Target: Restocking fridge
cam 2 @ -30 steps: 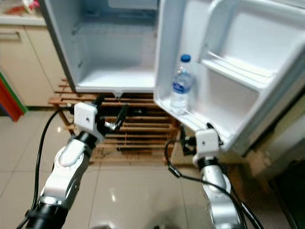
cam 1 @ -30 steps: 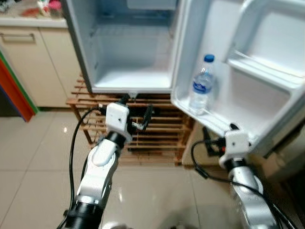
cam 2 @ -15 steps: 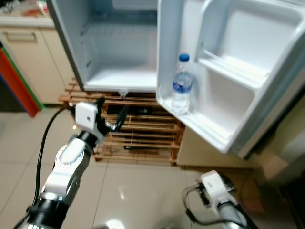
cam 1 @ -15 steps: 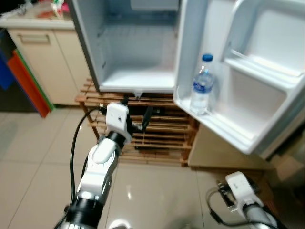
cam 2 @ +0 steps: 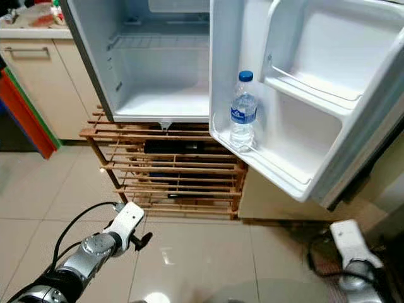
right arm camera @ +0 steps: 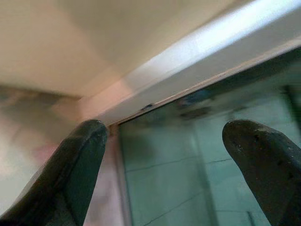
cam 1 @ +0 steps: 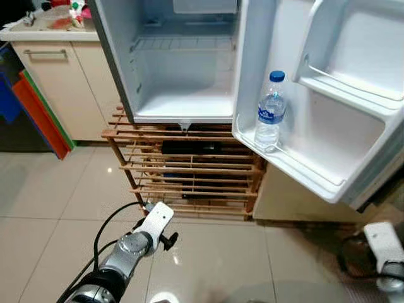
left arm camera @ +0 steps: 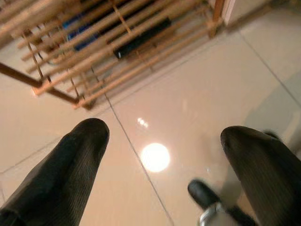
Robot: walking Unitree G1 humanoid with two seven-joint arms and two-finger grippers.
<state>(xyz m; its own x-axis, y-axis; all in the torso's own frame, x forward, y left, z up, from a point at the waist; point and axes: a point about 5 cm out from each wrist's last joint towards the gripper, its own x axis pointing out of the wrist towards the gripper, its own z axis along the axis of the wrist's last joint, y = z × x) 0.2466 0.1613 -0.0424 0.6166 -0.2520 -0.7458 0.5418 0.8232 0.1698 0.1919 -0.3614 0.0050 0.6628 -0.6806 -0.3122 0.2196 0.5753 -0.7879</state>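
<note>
A small white fridge (cam 1: 183,69) is seen standing with its door (cam 1: 328,95) swung wide open, raised on a slatted wooden rack (cam 1: 189,170) over a glossy beige tiled floor (cam 1: 57,189). A clear plastic water bottle with a blue cap and blue label (cam 1: 270,112) is seen standing upright in the lowest shelf of the open door, at the end nearest the fridge body; the main compartment is seen bare and white, with a wire shelf (cam 1: 183,43) near the top. To the left of the fridge, a cream cupboard with a metal handle (cam 1: 50,76) is seen under a pale table (cam 1: 38,30) that carries a few small things too blurred to be named, and red, green and blue boards (cam 1: 35,113) are seen leaning beside it. The left claw (left arm camera: 162,155) is held low above the floor tiles, in front of the rack, its two black fingers (left arm camera: 75,160) spread well apart with nothing between them. The right claw (right arm camera: 162,155) is held low at the right, below the open door, its fingers (right arm camera: 75,165) likewise spread wide and nothing gripped, pointed at a pale edge and a greenish glassy surface that cannot be identified.
</note>
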